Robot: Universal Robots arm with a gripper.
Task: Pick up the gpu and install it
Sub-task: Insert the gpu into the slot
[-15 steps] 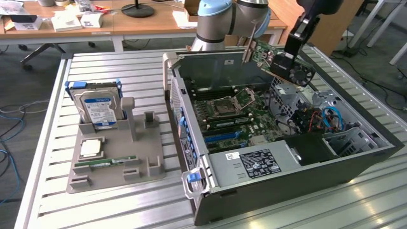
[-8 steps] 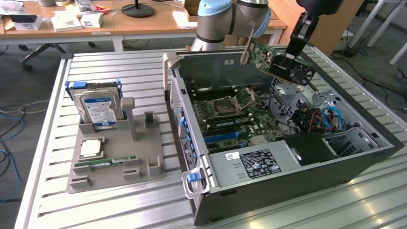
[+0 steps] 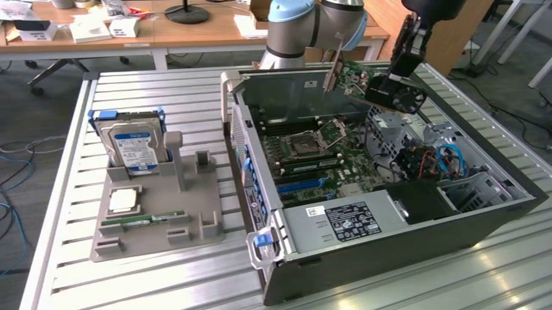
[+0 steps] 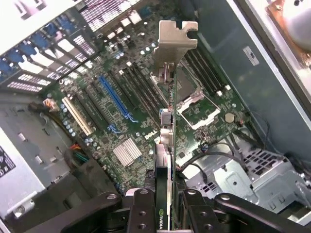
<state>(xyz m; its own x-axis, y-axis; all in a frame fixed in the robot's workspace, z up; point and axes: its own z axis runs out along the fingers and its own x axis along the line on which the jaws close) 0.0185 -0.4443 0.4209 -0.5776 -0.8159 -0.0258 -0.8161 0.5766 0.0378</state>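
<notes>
**A:** Slatted metal is making up the surface (image 3: 155, 90), with office desks (image 3: 129, 35) showing behind it. Where is the gpu sitting?

**B:** It is not sitting anywhere. The gpu (image 3: 360, 79) is hanging tilted in the air above the open computer case (image 3: 483, 213), near the case's far wall. Its metal bracket is facing the exterior view's left.

**A:** What is holding it?

**B:** The gripper (image 3: 392, 79) is holding it. In the wrist view the fingers (image 4: 141, 213) are pressing on both faces of the card, partly closed around its thin body. The gpu (image 4: 166, 136) is showing edge-on between them.

**A:** What is lying below it?

**B:** The motherboard (image 4: 121, 111) is lying flat in the case. Its long blue slot (image 4: 114, 99) is standing empty, and the card is touching none of it.

**A:** And further out?

**B:** A power supply (image 3: 345, 223) is filling the case's near corner. Beside the case, toward the exterior view's left, a grey holder (image 3: 155, 219) is resting on the surface. It is carrying an upright hard drive (image 3: 134, 145) and a green memory stick (image 3: 142, 221) standing on its long edge.
</notes>
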